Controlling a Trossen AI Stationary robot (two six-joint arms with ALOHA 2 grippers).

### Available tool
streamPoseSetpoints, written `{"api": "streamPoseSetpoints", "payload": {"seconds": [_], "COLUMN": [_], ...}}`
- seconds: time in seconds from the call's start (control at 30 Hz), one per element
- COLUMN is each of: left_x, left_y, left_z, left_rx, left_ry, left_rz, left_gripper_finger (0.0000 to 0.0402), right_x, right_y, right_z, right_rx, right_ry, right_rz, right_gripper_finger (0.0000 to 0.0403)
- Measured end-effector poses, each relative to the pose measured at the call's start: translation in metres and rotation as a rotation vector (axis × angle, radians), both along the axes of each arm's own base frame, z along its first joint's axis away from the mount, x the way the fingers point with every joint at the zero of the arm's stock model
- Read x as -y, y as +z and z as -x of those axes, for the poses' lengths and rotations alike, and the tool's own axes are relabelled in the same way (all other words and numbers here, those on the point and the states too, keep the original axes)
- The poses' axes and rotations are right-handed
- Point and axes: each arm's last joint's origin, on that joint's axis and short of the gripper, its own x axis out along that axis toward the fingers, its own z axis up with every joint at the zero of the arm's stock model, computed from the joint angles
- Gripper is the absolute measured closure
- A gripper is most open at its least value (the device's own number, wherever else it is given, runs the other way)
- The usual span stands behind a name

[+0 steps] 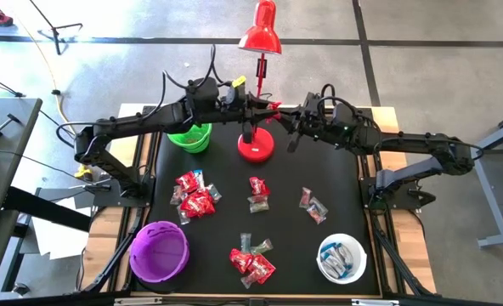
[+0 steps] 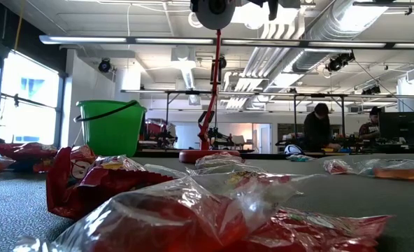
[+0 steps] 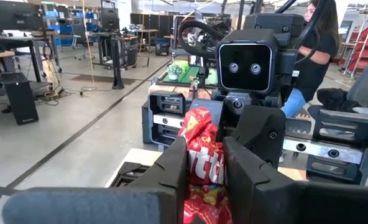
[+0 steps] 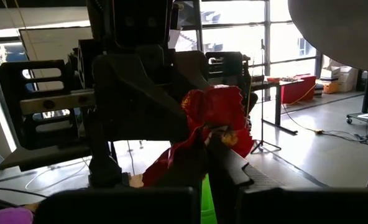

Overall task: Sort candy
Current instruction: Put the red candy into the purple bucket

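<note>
Left pincer [image 3: 204,171] and right pincer [image 4: 204,144] both clamp red candy [image 3: 202,155].

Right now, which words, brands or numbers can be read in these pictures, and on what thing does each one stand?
"tt": white letters, part of a longer word cut off by the fingers, on the red candy packet held in the left gripper.
Near red wrappers in the low view: the print is blurred and cannot be read.
Other candy piles in the high view: too small to read.
No other text can be read.
</note>
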Motion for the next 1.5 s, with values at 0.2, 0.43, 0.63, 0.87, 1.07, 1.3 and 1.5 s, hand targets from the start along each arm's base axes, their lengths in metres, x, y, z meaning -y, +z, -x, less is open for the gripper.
{"api": "streamPoseSetpoints", "payload": {"seconds": [0.2, 0.43, 0.63, 0.87, 1.07, 1.3, 1.5], "left_x": [0.000, 0.000, 0.000, -0.001, -0.003, -0.004, 0.004], "left_y": [0.000, -0.001, -0.002, -0.004, 0.003, 0.005, 0.008], "left_z": [0.000, 0.000, 0.000, 0.001, 0.011, 0.020, 0.039], "left_rx": [0.000, -0.009, -0.021, -0.042, -0.043, -0.077, -0.169], "left_ry": [-0.001, -0.001, -0.001, 0.004, 0.035, 0.046, 0.044], "left_rz": [0.000, 0.002, 0.005, 0.009, 0.003, 0.008, 0.079], "left_gripper_finger": [0.0352, 0.0353, 0.0354, 0.0354, 0.0354, 0.0354, 0.0354], "right_x": [0.000, 0.000, 0.001, 0.003, 0.002, 0.000, -0.001], "right_y": [0.000, -0.002, -0.003, -0.006, -0.007, -0.004, -0.003], "right_z": [0.000, 0.000, 0.000, 0.004, 0.009, 0.024, 0.039], "right_rx": [0.002, -0.016, -0.031, -0.086, -0.129, -0.197, -0.251], "right_ry": [0.001, -0.004, -0.029, -0.066, -0.073, -0.102, -0.184], "right_rz": [0.000, -0.004, -0.009, -0.022, -0.029, 0.013, -0.023], "right_gripper_finger": [0.0396, 0.0375, 0.0312, 0.0266, 0.0256, 0.0256, 0.0256]}}
